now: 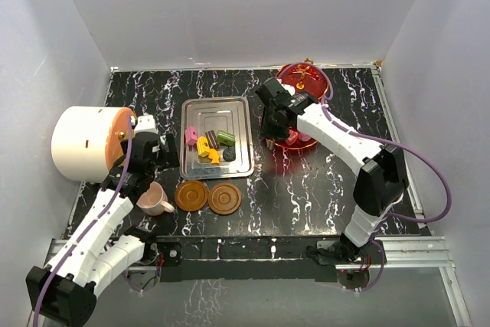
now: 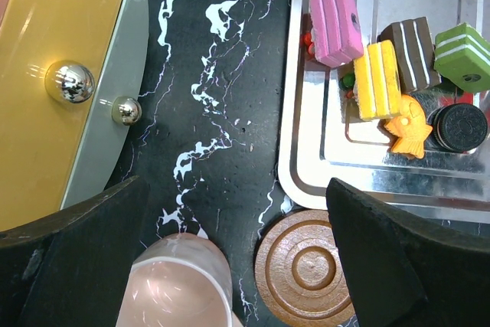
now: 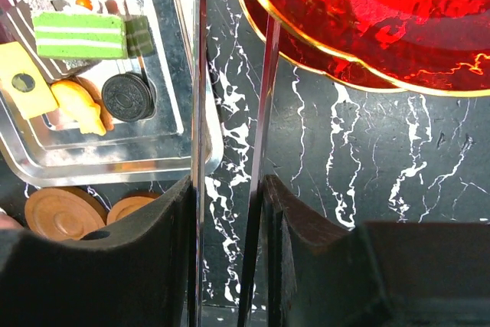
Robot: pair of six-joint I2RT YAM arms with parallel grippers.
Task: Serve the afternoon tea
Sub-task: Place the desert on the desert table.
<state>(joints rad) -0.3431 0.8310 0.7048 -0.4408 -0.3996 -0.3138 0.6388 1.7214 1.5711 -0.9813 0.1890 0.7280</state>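
Observation:
My right gripper [image 3: 227,243] is shut on a pair of silver tongs [image 3: 197,112], whose two blades run forward between the tray and the red see-through stand [image 3: 367,13]. From above, this gripper [image 1: 269,124] hangs at the stand's [image 1: 302,82] left edge. Small colourful sweets [image 1: 208,145] lie on the steel tray [image 1: 239,109]. My left gripper [image 2: 230,258] is open above the pink cup [image 2: 176,285] and a brown saucer [image 2: 302,277], holding nothing. Two saucers [image 1: 191,195] [image 1: 224,199] sit side by side below the tray, with the cup [image 1: 155,200] to their left.
A big white drum with an orange face [image 1: 80,142] lies at the left, close beside my left arm. White walls enclose the black marbled table [image 1: 321,189] on three sides.

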